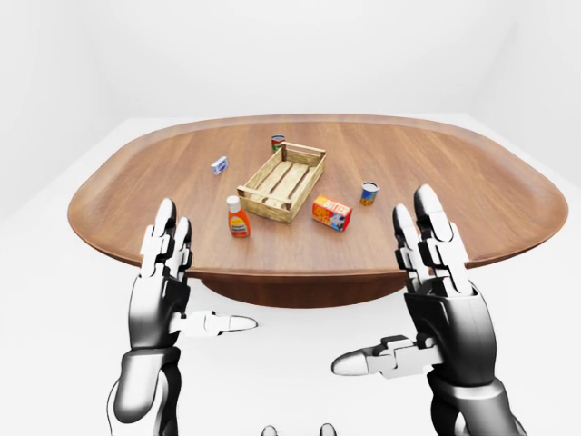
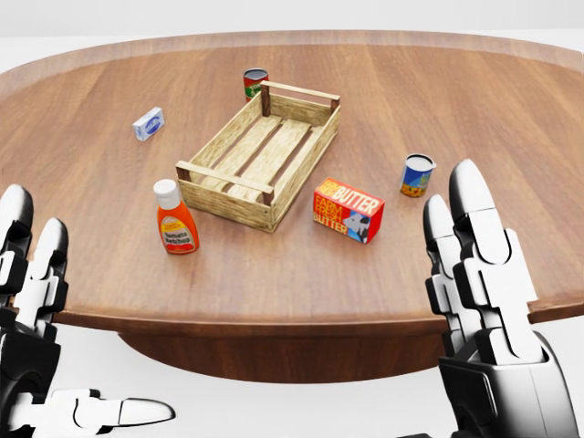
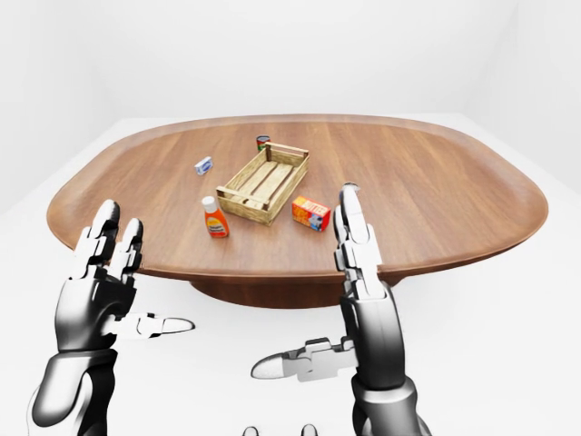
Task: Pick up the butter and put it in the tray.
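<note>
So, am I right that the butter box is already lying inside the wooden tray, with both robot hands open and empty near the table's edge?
Not quite. The head view shows the butter box lying on the table, just right of the wooden tray, not inside it; the tray holds nothing. The rest stands: the left robot hand and right robot hand are open and empty.
</note>
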Robot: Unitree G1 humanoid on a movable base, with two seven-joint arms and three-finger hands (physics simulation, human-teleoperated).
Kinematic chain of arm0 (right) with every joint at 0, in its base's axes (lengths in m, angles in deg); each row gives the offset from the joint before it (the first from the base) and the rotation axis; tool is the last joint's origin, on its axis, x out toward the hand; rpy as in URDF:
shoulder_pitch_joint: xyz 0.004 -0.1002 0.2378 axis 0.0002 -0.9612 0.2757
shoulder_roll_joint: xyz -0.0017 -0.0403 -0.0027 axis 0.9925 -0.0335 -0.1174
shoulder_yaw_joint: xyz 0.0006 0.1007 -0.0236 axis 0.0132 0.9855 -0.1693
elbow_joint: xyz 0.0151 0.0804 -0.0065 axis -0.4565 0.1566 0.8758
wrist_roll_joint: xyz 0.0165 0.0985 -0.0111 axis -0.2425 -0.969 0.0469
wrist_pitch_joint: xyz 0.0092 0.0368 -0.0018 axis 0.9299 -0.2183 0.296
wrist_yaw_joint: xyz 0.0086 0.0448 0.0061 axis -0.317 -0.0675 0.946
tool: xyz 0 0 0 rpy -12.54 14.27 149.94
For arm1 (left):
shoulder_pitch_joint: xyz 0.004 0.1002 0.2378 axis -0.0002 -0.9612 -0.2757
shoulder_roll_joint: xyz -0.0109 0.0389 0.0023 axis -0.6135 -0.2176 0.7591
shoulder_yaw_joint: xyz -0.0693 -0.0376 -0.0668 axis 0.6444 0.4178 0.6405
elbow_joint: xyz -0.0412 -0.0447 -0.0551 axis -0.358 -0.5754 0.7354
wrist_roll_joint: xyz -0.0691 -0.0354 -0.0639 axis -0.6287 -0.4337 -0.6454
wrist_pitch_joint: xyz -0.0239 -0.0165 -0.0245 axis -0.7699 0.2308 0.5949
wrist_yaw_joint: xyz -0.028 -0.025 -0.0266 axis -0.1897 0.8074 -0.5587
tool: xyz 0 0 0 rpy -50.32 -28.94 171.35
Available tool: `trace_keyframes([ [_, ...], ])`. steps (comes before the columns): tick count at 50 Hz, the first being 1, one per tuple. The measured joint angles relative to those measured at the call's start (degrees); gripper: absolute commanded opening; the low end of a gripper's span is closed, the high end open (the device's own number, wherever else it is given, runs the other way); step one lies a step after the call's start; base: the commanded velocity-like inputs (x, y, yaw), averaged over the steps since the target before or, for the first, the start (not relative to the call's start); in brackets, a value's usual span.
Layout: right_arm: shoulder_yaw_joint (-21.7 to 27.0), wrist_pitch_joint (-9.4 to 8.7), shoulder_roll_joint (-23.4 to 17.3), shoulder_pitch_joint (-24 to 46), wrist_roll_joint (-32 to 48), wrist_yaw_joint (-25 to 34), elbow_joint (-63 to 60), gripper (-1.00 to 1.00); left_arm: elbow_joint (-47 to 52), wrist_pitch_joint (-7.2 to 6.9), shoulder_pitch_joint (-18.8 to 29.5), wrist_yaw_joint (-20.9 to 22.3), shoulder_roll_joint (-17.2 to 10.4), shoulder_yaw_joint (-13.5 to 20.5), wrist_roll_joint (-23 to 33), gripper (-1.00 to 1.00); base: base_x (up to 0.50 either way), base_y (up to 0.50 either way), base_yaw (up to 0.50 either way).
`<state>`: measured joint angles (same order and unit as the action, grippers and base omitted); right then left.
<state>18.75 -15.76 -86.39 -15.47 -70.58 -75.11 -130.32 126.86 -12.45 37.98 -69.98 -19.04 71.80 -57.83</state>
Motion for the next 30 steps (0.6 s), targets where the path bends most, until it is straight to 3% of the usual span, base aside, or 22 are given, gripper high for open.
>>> trace_keyframes([
  [6,-0.04,0.0,-0.06,-0.24,-0.44,-0.39,0.42,1.0,0.09,0.0,0.02,0.02,-0.02,0.1,-0.07,1.0,0.0,0.49,0.0],
  [16,0.6,0.0,0.46,-0.12,-1.81,-1.13,1.11,1.0,0.15,0.0,0.03,0.0,-0.12,0.25,-0.1,1.0,0.0,0.0,0.0],
  [30,0.56,0.0,-0.02,-0.94,-3.8,-0.95,0.81,1.0,-0.04,0.0,0.13,0.0,-0.09,0.28,-0.2,1.0,0.47,0.0,0.0],
])
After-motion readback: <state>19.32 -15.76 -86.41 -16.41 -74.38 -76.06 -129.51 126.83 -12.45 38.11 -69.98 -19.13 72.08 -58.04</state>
